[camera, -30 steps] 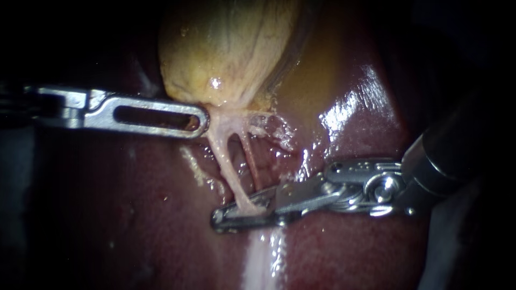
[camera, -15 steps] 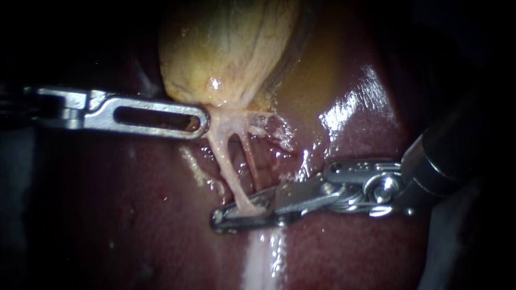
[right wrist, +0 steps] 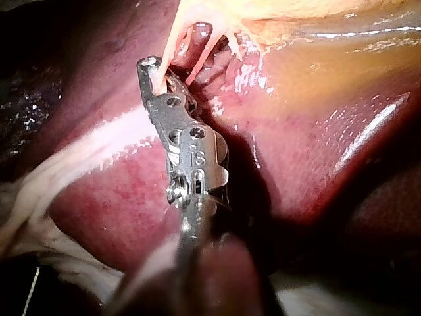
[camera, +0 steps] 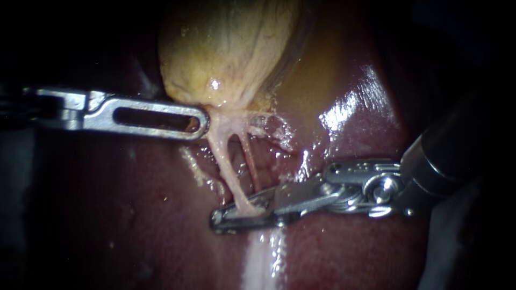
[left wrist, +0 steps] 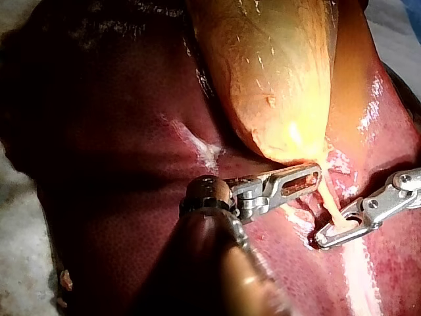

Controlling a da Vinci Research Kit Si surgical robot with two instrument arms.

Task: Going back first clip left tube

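- Clamping the lower end of the gallbladder (camera: 226,48), the left instrument (camera: 200,121) is seen with its slotted jaws lying together. Tissue is pinched at their tip, where the tubes leave the gallbladder.
- The right instrument (camera: 216,219) is set across the left tube (camera: 228,172). Only a narrow gap shows between its jaws, and the tube's lower end is held in that gap, touched from both sides.
- The left tube is stretched taut from the gallbladder down to these jaws. The thinner, redder right tube (camera: 250,161) is seen just beside it; whether it touches the jaws cannot be told.
- Both tubes are laid over the liver (camera: 134,215), dark red and wet with bright glints. A pale streak (camera: 263,258) is seen on it below the right instrument's jaws.
- A pale sheet (left wrist: 16,217) is seen beyond the liver's edge in the left wrist view.
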